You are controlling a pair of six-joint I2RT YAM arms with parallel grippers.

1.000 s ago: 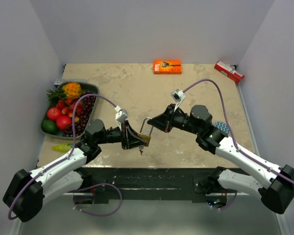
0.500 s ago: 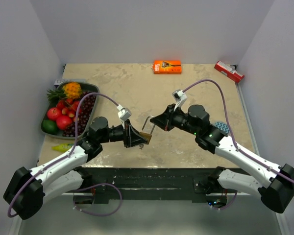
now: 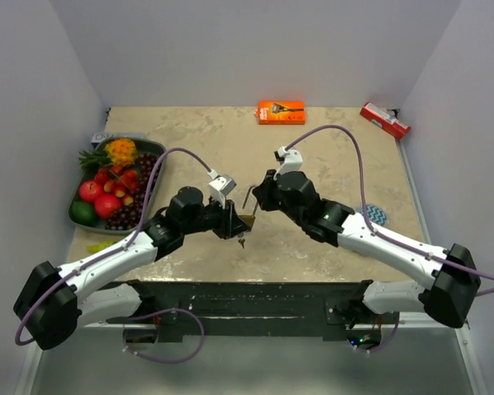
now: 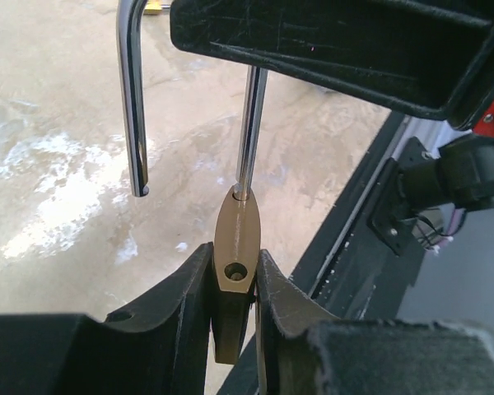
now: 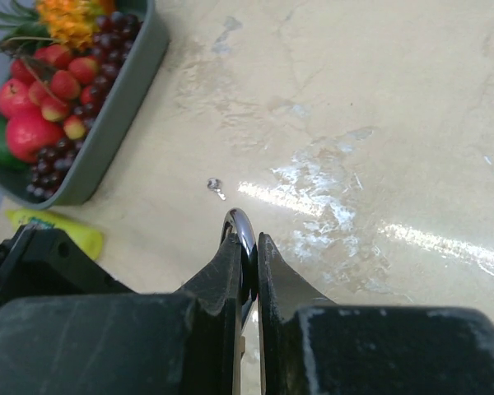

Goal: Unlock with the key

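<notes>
Here, above the tabletop (image 3: 329,148), the left hand (image 4: 233,267) clamps the brass padlock (image 4: 234,234) by its flat sides while the right hand (image 5: 249,247) pinches the steel shackle (image 4: 132,99); likely heavy, rigid, slick metal.

Fruit tray (image 5: 119,107) left; orange box (image 3: 281,112), red box (image 3: 384,120) far edge.

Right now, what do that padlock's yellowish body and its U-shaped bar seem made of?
The golden-brown padlock body looks like brass: dull, satin yellow surface. The silver U-shaped shackle is likely polished or chromed steel, given its bright mirror-like reflections.
</notes>
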